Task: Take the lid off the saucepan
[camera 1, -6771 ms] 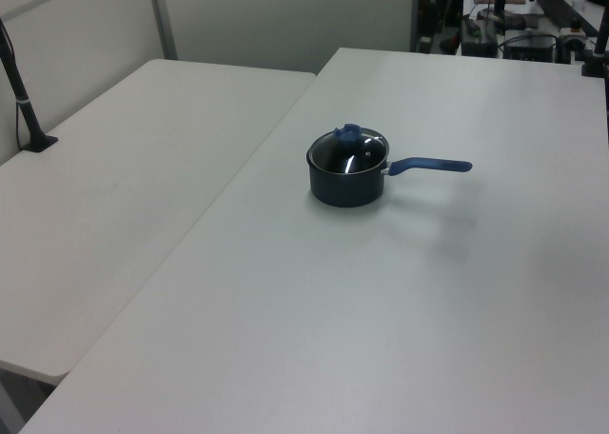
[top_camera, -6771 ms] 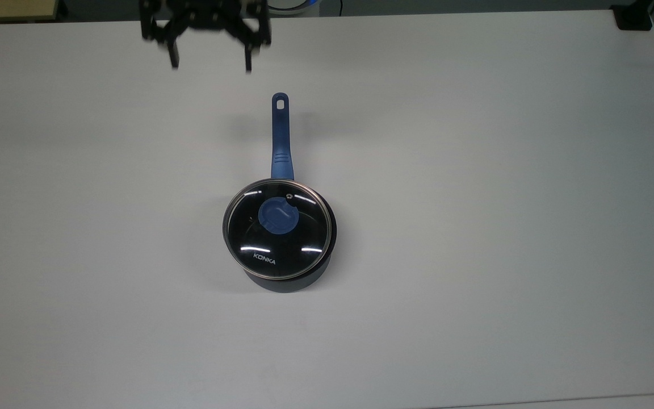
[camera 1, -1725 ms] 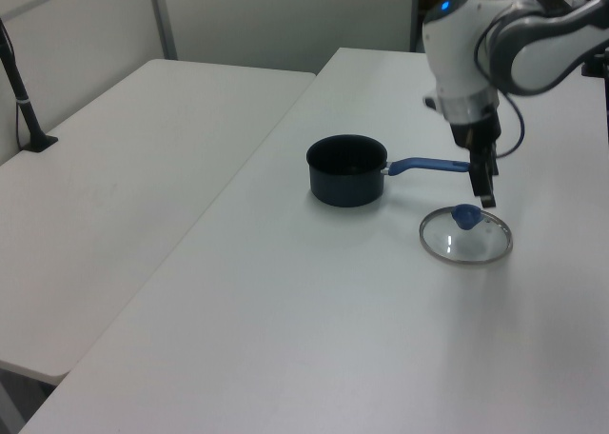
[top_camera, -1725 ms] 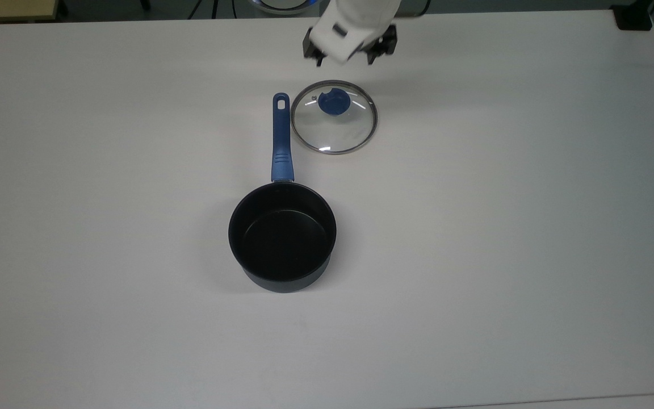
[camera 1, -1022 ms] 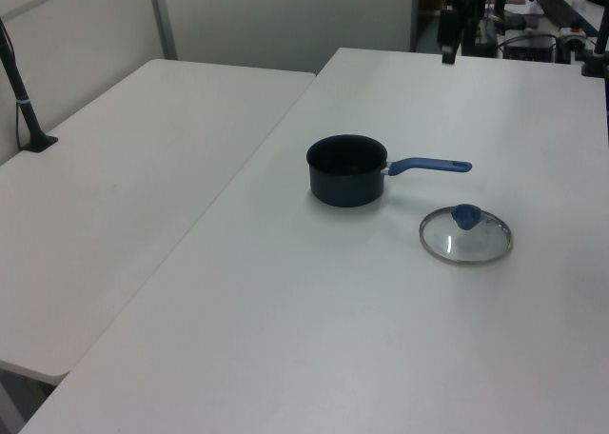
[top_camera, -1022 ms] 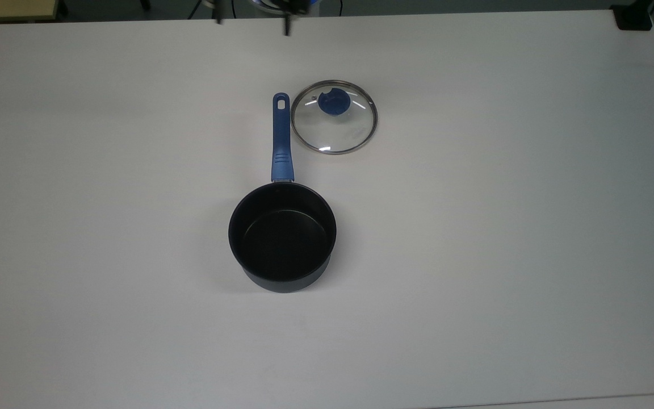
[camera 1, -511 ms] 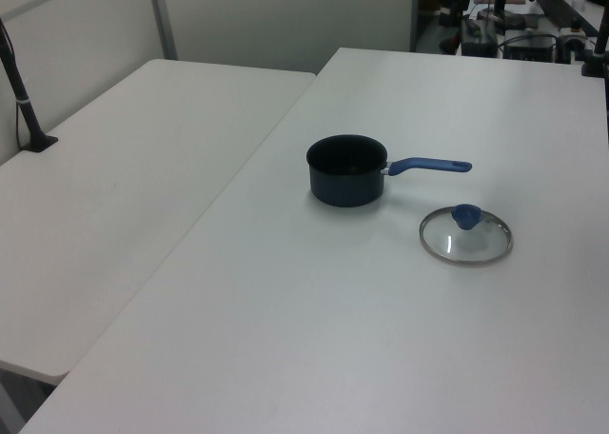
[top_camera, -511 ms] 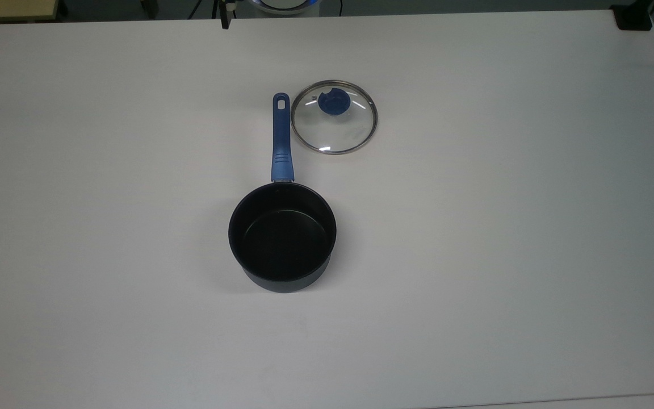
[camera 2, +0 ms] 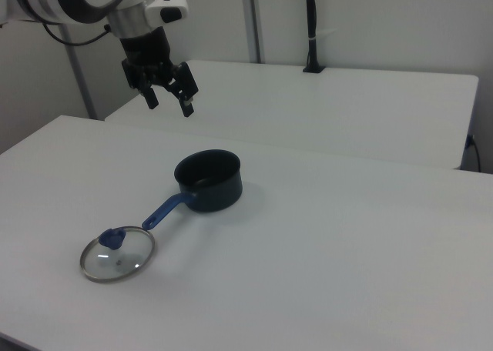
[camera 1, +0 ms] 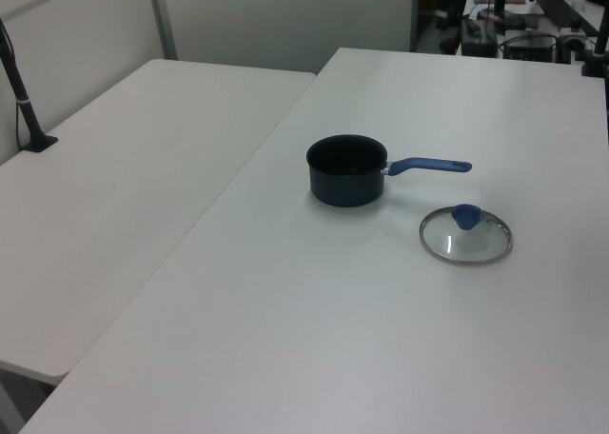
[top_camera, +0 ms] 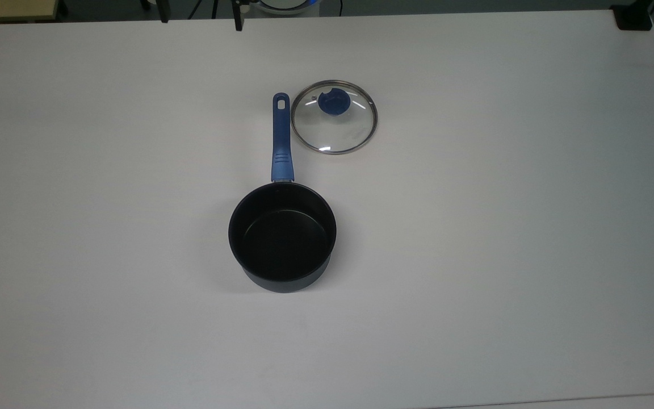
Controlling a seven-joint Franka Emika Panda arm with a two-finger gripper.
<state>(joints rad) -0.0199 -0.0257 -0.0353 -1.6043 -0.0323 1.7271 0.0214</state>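
Observation:
The dark navy saucepan (top_camera: 281, 238) stands uncovered on the white table (top_camera: 503, 227), its black inside showing and its long blue handle (top_camera: 280, 136) pointing toward the top view's top. The glass lid (top_camera: 334, 128) lies flat on the table just to the right of the handle's end in the top view, blue knob (top_camera: 334, 102) up. Both also show in the left view, saucepan (camera 1: 347, 170) and lid (camera 1: 466, 239), and in the right view, saucepan (camera 2: 208, 182) and lid (camera 2: 118, 257). My gripper (camera 2: 169, 105) hangs open and empty high above the table, well clear of both; its fingertips (top_camera: 238, 23) poke in at the top view's top edge.
A second white table (camera 1: 124, 196) adjoins on the left view's left, with a black post (camera 1: 24, 101) clamped to its edge. A black block (top_camera: 633, 17) sits at the top view's top right corner. Equipment (camera 1: 514, 25) stands beyond the far edge.
Seconds ago the lid sat on the saucepan; it now lies on the table beside the handle. The arm has let go, risen and drifted toward the top view's top left.

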